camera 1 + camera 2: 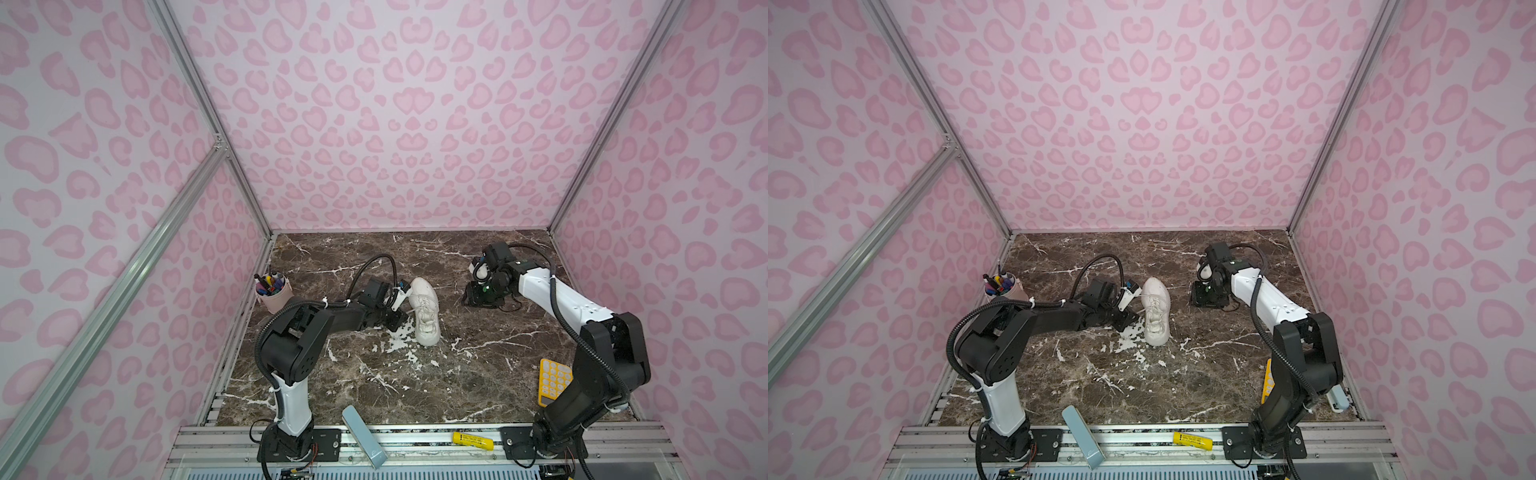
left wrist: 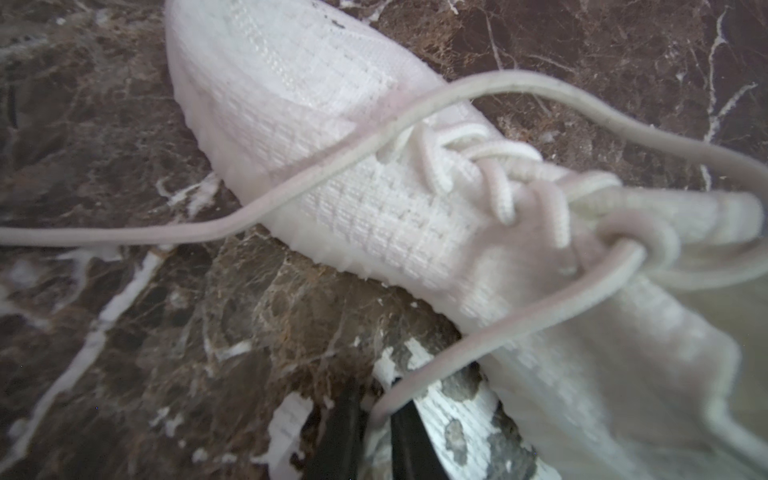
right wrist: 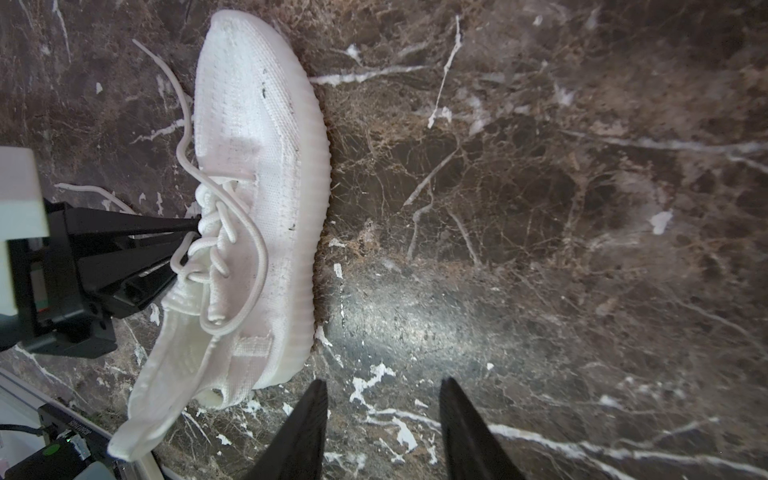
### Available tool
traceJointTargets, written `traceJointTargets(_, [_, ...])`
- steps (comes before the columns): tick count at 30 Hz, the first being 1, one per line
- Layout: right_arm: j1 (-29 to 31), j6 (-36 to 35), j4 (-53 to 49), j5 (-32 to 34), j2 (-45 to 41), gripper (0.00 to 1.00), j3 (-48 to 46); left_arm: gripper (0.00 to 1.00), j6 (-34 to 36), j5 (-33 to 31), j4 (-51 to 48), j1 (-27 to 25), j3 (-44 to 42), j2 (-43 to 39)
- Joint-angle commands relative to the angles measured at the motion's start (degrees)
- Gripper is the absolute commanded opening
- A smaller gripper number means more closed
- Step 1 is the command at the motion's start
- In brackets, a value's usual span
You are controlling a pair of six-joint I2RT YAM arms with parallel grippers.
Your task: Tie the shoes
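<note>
sneaker (image 1: 424,311) is seen upright on its sole near the middle of the marble tabletop (image 1: 478,374), toe toward the back wall and heel toward the arm bases, in both top views. it is also seen at (image 1: 1156,311).

left gripper (image 3: 195,232) is brought in low from the sneaker's left side, tips just over the marble beside it. in the left wrist view the two black fingers (image 2: 340,436) are pressed nearly together, with a strand of lace (image 2: 540,313) pinched between them. that strand is run up to the knot area on the tongue. a second loose lace is draped across the toe box and trails onto the marble.

right gripper (image 3: 383,382) is held over bare marble on the sneaker's right side. its jaws are spread with nothing between them, and the sneaker is not touched.

pink pen cup (image 1: 273,293) is stood at the left edge of the table. yellow calculator (image 1: 552,382) is partly hidden behind the right arm. a blue-grey block (image 1: 363,436) and a yellow tube (image 1: 472,439) are laid on the front rail.
</note>
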Motion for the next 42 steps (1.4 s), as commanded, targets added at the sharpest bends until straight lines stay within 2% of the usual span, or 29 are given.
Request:
traceJointTargets(1, [0.05, 0.37, -0.45, -0.41, -0.34, 0.46, -0.58, 0.08, 0.5, -0.97, -1.78, -0.06, 0.74, -1.11])
traceJointTargets(4, [0.05, 0.77, 0.06, -0.58, -0.53, 0.46, -0.87, 0.03, 1.52, -1.15, -5.64, -0.15, 1.95, -2.49])
traceJointTargets(15, [0.05, 1.61, 1.97, -1.55, -0.52, 0.46, -2.07, 0.04, 0.23, -0.13, -20.03, -1.03, 14.18, -4.27])
traceJointTargets(19, [0.05, 1.69, 2.19, -1.73, -0.36, 0.46, -2.05, 0.08, -0.57, 0.63, -21.66, -1.05, 16.3, -4.67])
traceJointTargets(26, [0.05, 1.35, 2.06, -1.72, -0.6, 0.46, -2.43, 0.08, -1.34, 0.94, -24.26, -2.26, 20.71, -2.92])
traceJointTargets(31, [0.03, 1.43, 2.27, -1.79, -0.65, 0.46, -2.65, 0.16, -3.03, 1.31, -23.68, -2.35, 23.69, -2.48])
traceJointTargets(38, [-0.04, 1.08, 1.69, -1.73, -0.81, 0.46, -2.27, 0.15, -3.17, 2.45, -24.65, -2.35, 24.8, -1.86])
traceJointTargets(42, [-0.15, 1.07, 1.71, -1.72, -1.04, 0.46, -2.54, 0.09, -3.98, 3.57, -24.22, -2.35, 25.13, -1.47])
